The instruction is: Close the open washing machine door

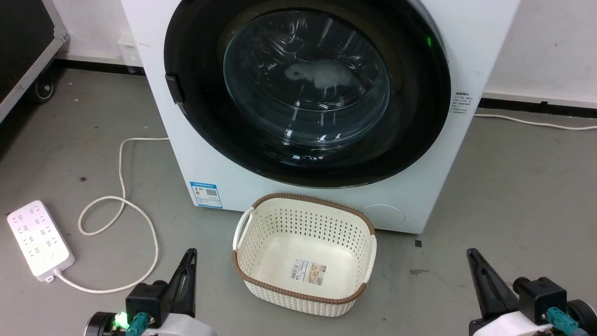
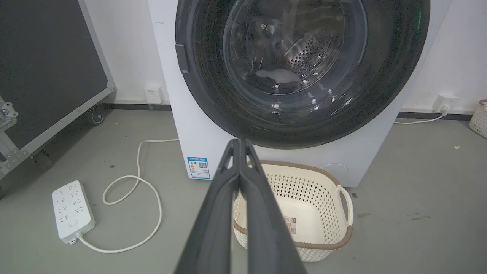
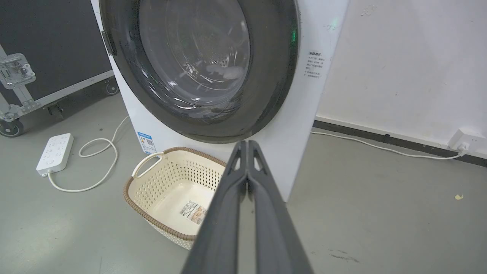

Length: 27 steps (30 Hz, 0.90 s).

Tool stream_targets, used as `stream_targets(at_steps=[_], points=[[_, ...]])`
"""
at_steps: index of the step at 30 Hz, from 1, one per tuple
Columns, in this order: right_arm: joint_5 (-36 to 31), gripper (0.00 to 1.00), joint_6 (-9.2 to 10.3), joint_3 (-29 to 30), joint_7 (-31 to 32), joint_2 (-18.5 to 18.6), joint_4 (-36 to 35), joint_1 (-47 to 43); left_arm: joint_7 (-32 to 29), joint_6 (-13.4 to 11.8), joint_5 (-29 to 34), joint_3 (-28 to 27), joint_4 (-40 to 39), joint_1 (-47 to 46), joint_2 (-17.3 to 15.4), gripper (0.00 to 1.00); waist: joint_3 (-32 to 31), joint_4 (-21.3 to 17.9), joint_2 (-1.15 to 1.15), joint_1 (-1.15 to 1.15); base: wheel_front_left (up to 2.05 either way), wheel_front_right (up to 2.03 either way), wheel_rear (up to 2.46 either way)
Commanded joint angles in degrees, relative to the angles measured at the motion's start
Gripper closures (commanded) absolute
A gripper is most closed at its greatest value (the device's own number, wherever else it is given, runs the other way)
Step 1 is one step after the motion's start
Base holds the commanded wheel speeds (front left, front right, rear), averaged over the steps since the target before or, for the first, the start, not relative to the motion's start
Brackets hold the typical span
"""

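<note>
The door (image 1: 307, 88) lay flat against the front of the washer (image 1: 219, 177), its face pointing out toward the robot and its glass bulging inward toward the drum. Being round, it had no long axis. The latch tab (image 1: 173, 88) sat on its left edge in the head view.

Count:
- one door, one washer
- one basket (image 1: 303, 199), on the floor just in front of the washer, below the door
- one power strip (image 1: 39, 240), with one white cable (image 1: 122, 196) looped on the floor to the left
- two grippers

The door had a wide glossy black ring around a clear glass bowl. The perforated steel drum showed through the glass, with a pale patch low inside; what it was could not be told.

The left gripper (image 2: 240, 142) and the right gripper (image 3: 247, 144) each had both fingers pressed together, holding nothing. Both hung low near the floor, well apart from the door, one on each side of the basket
</note>
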State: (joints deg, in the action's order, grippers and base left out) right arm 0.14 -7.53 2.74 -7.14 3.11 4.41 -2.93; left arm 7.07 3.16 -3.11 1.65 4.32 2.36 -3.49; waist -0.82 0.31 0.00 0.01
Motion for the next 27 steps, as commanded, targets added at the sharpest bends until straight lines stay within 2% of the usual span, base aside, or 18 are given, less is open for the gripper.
stream_targets(at_steps=[1, 27], points=[[-0.07, 1.0, 0.02, -0.22, 0.38, -0.13, -0.64, 0.75, -0.35, -0.31, 0.5, -0.15, -0.47, -0.76, 0.09, 1.0, 0.03, -0.01, 0.0, -0.01, 0.0, 0.0, 0.0], [-0.1, 1.0, 0.03, -1.36, 3.44, -0.18, -2.35, 1.74, -3.4, -1.6, 1.68, -0.83, -2.21, -1.49, 0.32, 1.0, 0.38, -0.15, 0.0, -0.01, 0.0, 0.0, 0.0]])
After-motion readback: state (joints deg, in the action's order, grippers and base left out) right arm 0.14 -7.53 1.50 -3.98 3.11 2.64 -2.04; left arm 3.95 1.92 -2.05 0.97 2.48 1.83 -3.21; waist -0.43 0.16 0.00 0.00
